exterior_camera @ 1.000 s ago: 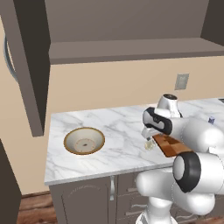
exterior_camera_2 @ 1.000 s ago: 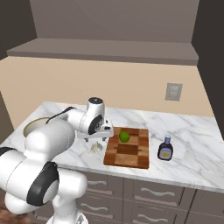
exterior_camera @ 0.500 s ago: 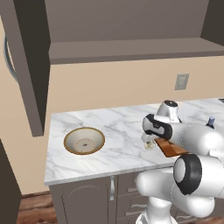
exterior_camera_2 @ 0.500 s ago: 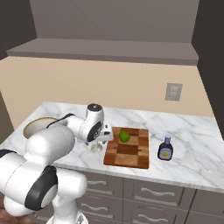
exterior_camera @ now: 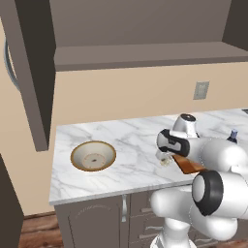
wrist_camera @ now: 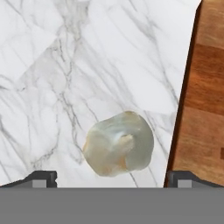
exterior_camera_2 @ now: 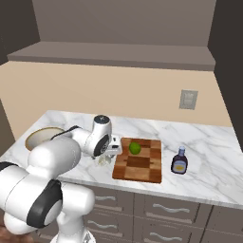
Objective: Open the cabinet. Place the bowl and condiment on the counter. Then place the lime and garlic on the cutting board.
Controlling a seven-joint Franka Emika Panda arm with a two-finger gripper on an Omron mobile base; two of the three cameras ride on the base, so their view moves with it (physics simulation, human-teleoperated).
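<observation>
The garlic (wrist_camera: pixel 119 148) lies on the white marble counter (wrist_camera: pixel 65 65), just off the left edge of the checkered cutting board (wrist_camera: pixel 203 100). My gripper (wrist_camera: pixel 113 179) hangs right over it, open, with one fingertip on each side of the bulb and nothing held. From the right base view, the gripper (exterior_camera_2: pixel 105 159) is low at the board's left edge, the lime (exterior_camera_2: pixel 135 148) rests on the cutting board (exterior_camera_2: pixel 140 163), and the condiment (exterior_camera_2: pixel 179 161) stands on the counter to its right. The bowl (exterior_camera: pixel 93 156) sits on the counter's left part. The cabinet door (exterior_camera: pixel 29 72) stands swung open.
A wall outlet (exterior_camera_2: pixel 188 99) is on the backsplash behind the board. Lower cabinets and drawers (exterior_camera_2: pixel 156 209) run under the counter's front edge. My white arm (exterior_camera: pixel 213 155) covers most of the board in the left base view.
The hand has come down toward the counter and now sits low over the garlic. Lime, bottle and bowl have stayed put, and the jaws remain open.
</observation>
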